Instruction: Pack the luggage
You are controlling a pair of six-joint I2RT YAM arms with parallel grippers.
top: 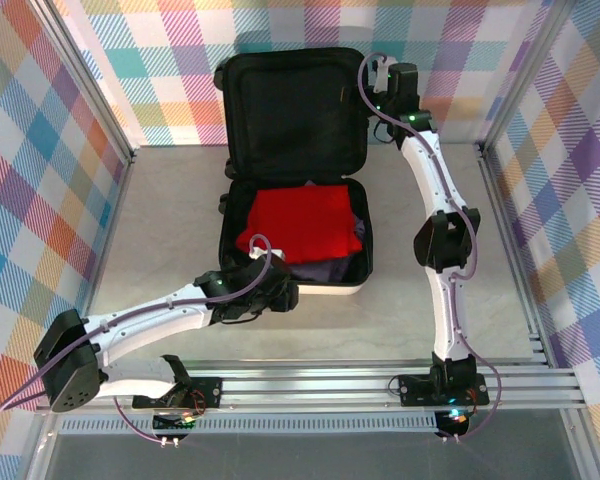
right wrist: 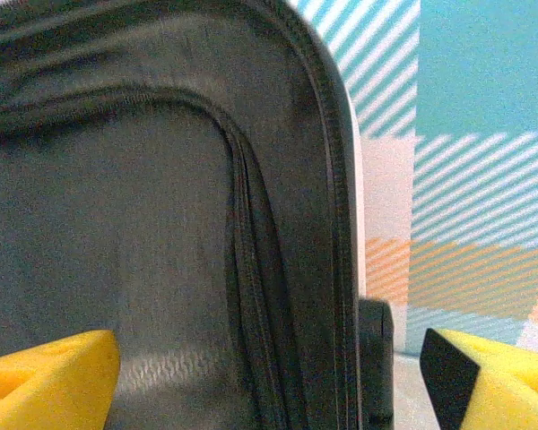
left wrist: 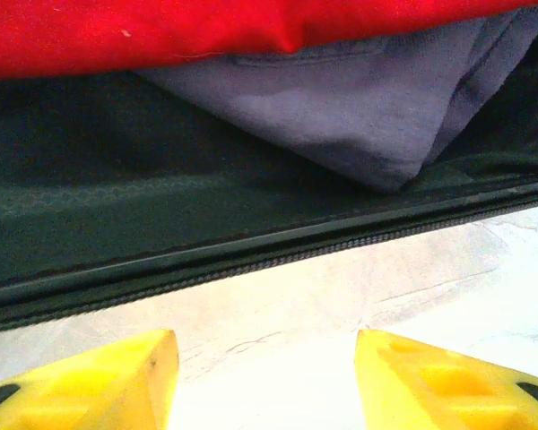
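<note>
Yellow fingertips (left wrist: 99,376) of left gripper (left wrist: 267,390) are partly open w/ nothing between them; it hovers low over the table (top: 170,230), just outside the near rim of the luggage (top: 295,120).

Luggage lies open mid-table; base half flat, lid (right wrist: 143,269) standing upright at the far side near the back wall (top: 180,60). Base holds a folded red garment (top: 300,225) on top of a purple garment (left wrist: 341,116); purple corner droops toward the near zipper band (left wrist: 278,255) but stays inside it.

Right gripper (right wrist: 269,381) is up at the lid's top-right corner, fingers apart, one over the lining side and one past the outer edge; probably straddling the rim, but can't tell if either pad touches, since wrist view is blurred.

Handling, my read:
- shell is stiff, won't deform under a pinch; smooth outside, so likely slippery on flat faces
- lining is soft and would bunch, so poor grip pt
- lid is hinged and prob light; should swing freely, may drop once past vertical
- best hold is the lid rim / zipper band at the top corner, thin enough for the fingers to span
- clothes are soft, compress easily; purple corner could get caught in the closing seam
</note>
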